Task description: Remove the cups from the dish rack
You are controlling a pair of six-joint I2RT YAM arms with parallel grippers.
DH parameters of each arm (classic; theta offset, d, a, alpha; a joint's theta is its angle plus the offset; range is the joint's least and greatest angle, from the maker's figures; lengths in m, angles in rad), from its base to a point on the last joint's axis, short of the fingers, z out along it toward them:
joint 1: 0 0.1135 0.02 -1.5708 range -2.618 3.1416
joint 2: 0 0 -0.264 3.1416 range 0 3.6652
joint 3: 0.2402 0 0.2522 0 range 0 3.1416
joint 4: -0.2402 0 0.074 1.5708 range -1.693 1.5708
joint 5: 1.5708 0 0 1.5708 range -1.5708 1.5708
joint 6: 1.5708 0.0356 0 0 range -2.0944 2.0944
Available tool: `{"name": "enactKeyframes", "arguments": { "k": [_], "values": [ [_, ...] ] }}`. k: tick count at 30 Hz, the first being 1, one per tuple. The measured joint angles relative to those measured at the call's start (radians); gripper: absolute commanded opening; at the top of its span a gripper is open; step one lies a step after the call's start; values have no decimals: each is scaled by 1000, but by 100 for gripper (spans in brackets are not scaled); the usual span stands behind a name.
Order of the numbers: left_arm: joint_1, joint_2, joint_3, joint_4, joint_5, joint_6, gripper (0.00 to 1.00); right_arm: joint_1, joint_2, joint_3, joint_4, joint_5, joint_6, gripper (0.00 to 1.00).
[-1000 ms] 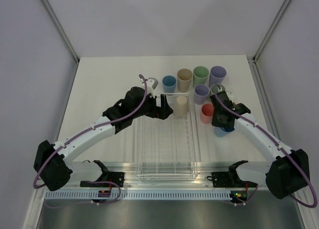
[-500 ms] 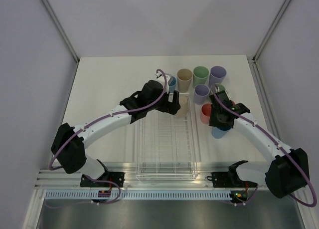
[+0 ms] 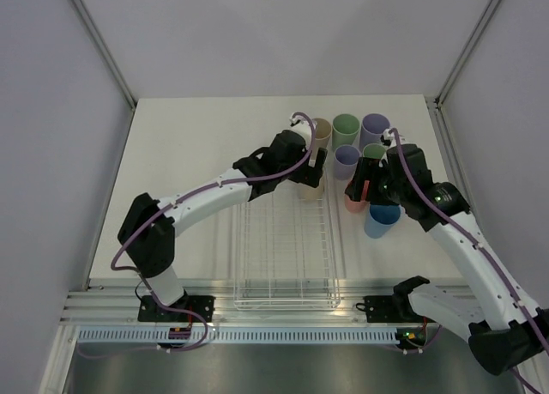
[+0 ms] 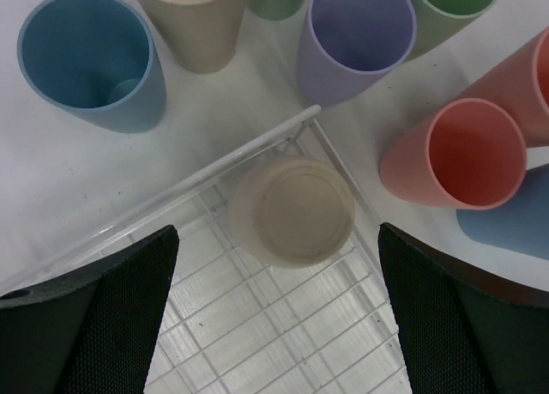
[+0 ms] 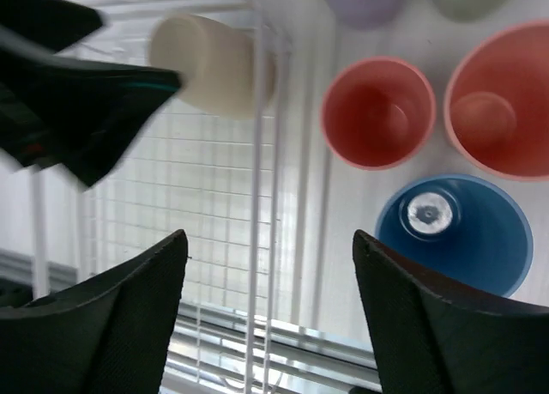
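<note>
Since a second ago the left arm has stretched out to the far end of the dish rack, and the right arm has come off the blue cup and lifted. The left gripper (image 4: pixel 276 233) now hangs with its fingers (image 4: pixel 111 317) spread wide apart and holding nothing, straight above the beige cup (image 4: pixel 292 209), one finger to each side of it. That cup stands in the far right corner of the dish rack (image 4: pixel 257 342). Just past the corner, on the table (image 3: pixel 189 154), stand a second blue cup (image 4: pixel 86 59), a second beige cup (image 4: pixel 193 21) and a purple cup (image 4: pixel 356 33), all mouth up.

The right gripper (image 5: pixel 268 239) is also spread open and empty. It hovers over the right rim of the rack. Beside it on the table sit a coral cup (image 5: pixel 377 111), a second coral cup (image 5: pixel 502 111) and, nearest the arms, the blue cup (image 5: pixel 450 231) — upright, close together and outside the rack.
</note>
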Motion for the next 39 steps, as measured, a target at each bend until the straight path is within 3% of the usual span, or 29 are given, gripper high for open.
{"name": "enactKeyframes", "arguments": {
  "k": [5,15,21,25,27,28,31,35,39],
  "values": [
    [-11,85,40,-5,-42,14,100,0,-98,67,8,-44,-5,89],
    [-23,180,68,7,-82,19,97,0,-154,59,36,-45,-4,88],
    [-25,209,68,39,-90,19,71,0,-158,31,52,-45,-4,87],
    [-27,210,58,72,-89,21,60,0,-168,13,59,-45,-4,87],
    [-27,210,46,93,-89,21,47,0,-170,6,64,-45,-4,87],
    [-27,210,42,108,-90,21,32,0,-170,4,66,-45,-4,87],
    [-28,207,29,132,-90,21,4,0,-172,-5,72,-45,-4,86],
    [-29,167,-30,161,-99,14,2,0,-189,-22,87,-45,-4,87],
    [-28,19,-176,162,-107,-19,2,0,-221,-64,138,-57,-2,90]
  ]
}}
